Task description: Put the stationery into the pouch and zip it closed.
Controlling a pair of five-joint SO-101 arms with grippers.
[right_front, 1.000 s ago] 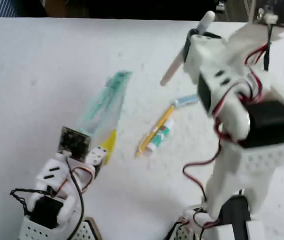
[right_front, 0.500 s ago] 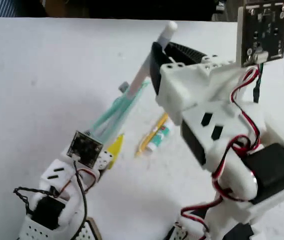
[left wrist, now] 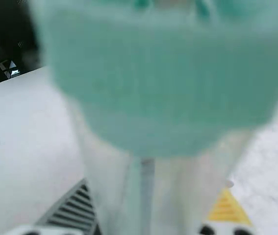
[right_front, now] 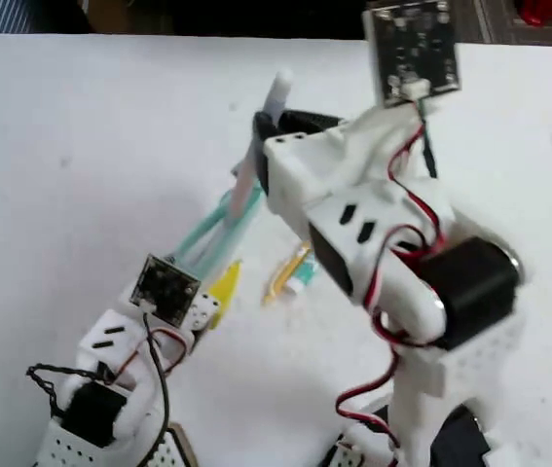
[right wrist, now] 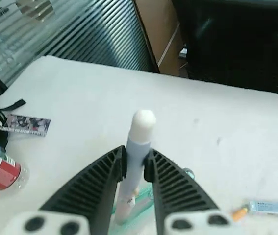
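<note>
Surface: a white worktop (right_front: 81, 117), with a dark room beyond its far edge.
Left gripper (right_front: 209, 292): closed on the translucent teal-trimmed pouch (right_front: 219, 229), which is raised over the worktop's middle, probably to present its mouth.
Right gripper (right wrist: 135, 154): clamped on the white-capped pale pen (right wrist: 141, 128), which is tilted with its lower end at the pouch mouth, apparently for insertion.
Unpacked: a yellow pencil (right_front: 288, 272) and a small teal-and-white tube (right_front: 303, 279) are left lying near the worktop's middle.
</note>
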